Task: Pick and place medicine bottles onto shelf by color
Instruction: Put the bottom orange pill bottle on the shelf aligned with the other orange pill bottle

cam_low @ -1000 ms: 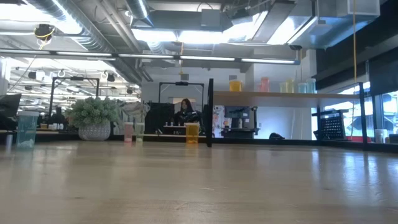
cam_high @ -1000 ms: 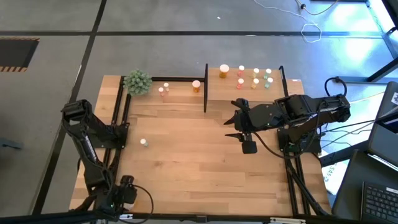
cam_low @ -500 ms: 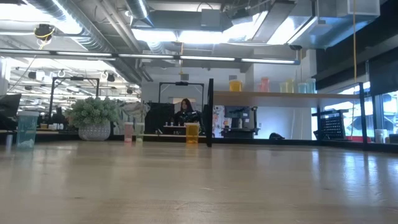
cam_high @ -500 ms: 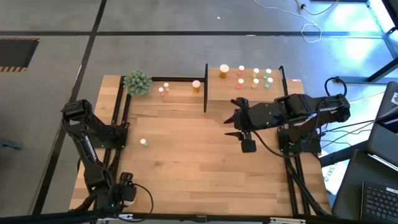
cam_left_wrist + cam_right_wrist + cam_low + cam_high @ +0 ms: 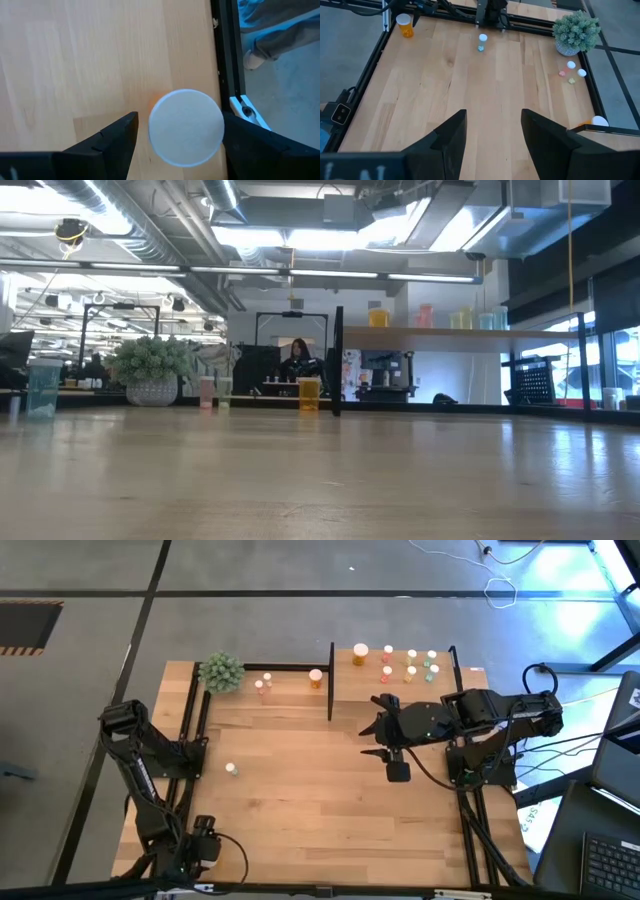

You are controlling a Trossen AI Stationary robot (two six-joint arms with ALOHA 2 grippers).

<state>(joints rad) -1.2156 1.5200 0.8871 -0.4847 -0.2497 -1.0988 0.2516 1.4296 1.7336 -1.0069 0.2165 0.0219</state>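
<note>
Meanwhile, right gripper [image 5: 381,727] has edged slightly leftward.

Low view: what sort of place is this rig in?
Probably an open lab or industrial workspace. Bare ducts and strip lights run overhead, workstations with a seated person stand behind the table, and the high view shows a concrete floor.

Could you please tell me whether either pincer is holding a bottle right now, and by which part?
Nothing is held. The left pincer stands open around an orange bottle's white cap without touching it; the right pincer is open and empty above the table.
</note>
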